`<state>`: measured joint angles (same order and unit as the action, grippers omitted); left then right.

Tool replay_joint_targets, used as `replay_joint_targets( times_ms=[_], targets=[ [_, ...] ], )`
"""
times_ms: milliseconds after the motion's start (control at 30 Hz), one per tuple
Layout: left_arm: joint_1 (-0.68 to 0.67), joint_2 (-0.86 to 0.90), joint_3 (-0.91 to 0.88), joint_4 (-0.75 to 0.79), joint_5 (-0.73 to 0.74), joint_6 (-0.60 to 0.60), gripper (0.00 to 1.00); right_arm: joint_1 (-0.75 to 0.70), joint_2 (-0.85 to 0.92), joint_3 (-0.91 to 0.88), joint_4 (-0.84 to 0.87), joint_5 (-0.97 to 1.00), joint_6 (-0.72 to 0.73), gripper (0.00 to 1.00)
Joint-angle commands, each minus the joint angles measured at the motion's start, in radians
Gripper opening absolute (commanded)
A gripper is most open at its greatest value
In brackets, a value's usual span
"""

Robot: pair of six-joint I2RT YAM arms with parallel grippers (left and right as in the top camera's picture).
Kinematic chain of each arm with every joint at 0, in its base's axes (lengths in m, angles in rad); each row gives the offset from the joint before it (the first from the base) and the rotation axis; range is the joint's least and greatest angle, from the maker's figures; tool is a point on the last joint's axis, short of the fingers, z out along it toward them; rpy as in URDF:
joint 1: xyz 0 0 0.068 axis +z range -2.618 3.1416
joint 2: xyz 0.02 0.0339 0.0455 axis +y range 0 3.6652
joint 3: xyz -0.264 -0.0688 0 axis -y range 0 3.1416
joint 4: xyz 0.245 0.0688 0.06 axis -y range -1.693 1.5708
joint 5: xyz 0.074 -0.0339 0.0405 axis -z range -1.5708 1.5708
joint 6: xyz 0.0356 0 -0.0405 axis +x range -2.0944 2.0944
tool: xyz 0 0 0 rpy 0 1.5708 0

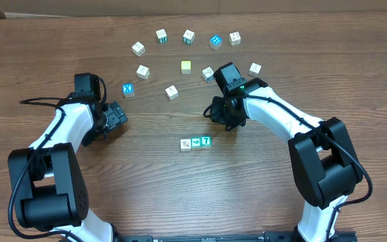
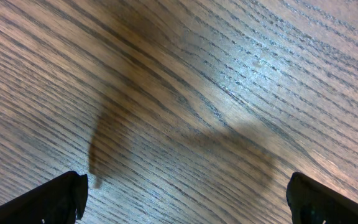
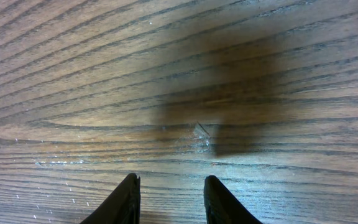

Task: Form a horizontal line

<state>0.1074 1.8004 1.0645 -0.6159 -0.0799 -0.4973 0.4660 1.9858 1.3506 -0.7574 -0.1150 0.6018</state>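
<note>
Row of three letter cubes (image 1: 195,142) lies lower centre on the tabletop (image 1: 146,175); left jaws wide apart, right jaws slightly apart, both empty.

Overhead view. I read a white 7 on the teal cube (image 1: 205,141) at the right end of the row (image 1: 195,143), near the centre of the scene. A white X stands on the blue cube (image 1: 128,89), farther off and to the left of the row. The row's middle cube shows a 4; its left cube and the scattered cubes (image 1: 161,35) along the far side carry marks too small for me to read. Wrist views: I can read nothing there.
</note>
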Motion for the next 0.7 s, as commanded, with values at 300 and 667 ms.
replay_joint_targets(
  times_ms=[300,667],
  targets=[
    [0.003,0.011,-0.004,0.000,-0.006,0.003,1.00,-0.002,0.008,0.000,0.001,0.009,0.001,0.38],
    [0.003,0.011,-0.004,0.000,-0.006,0.003,1.00,-0.002,0.008,0.000,0.001,0.009,0.001,0.51]
  ],
)
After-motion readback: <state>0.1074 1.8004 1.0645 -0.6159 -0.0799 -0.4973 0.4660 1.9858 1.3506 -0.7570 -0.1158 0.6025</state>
